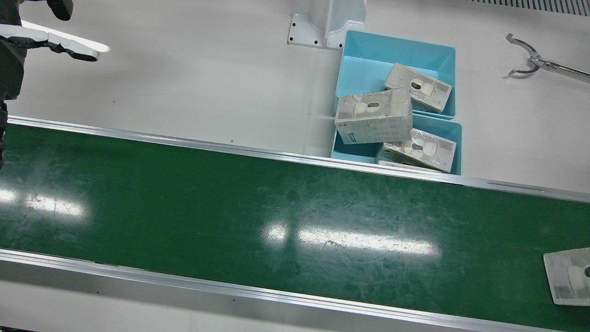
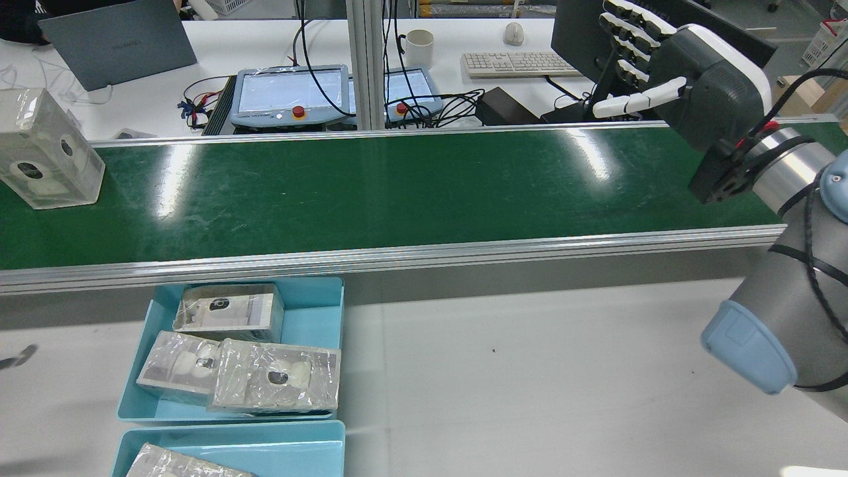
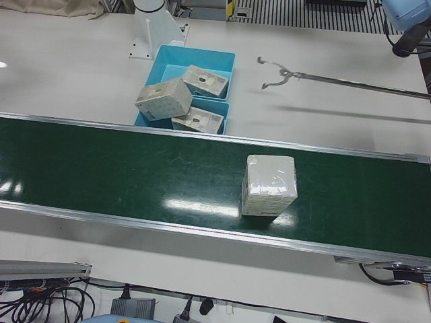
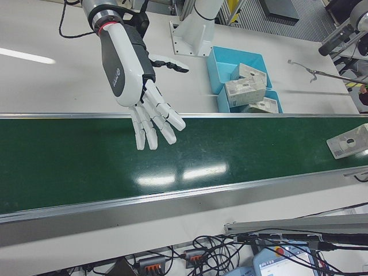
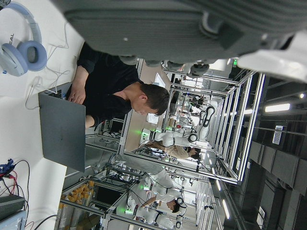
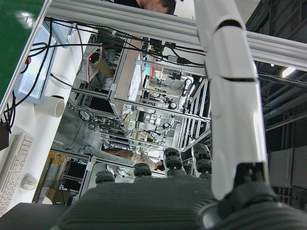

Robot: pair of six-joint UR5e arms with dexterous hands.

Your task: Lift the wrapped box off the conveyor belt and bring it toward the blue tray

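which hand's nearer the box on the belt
Cannot tell: right hand hovers at the belt's opposite end from the wrapped box; left hand shows only in its own camera.

"HUAWEI" reads on the grey laptop lid [image 2: 119, 41], beyond the conveyor belt [image 2: 397, 185]; box labels stay illegible.

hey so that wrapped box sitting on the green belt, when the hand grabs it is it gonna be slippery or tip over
The wrapped box is probably slick: its clear film shows glare, so the open right hand may need a firm squeeze. It looks stiff, with square edges that hold their shape. It stands fairly tall on the conveyor belt, so a push near the top might tip it.
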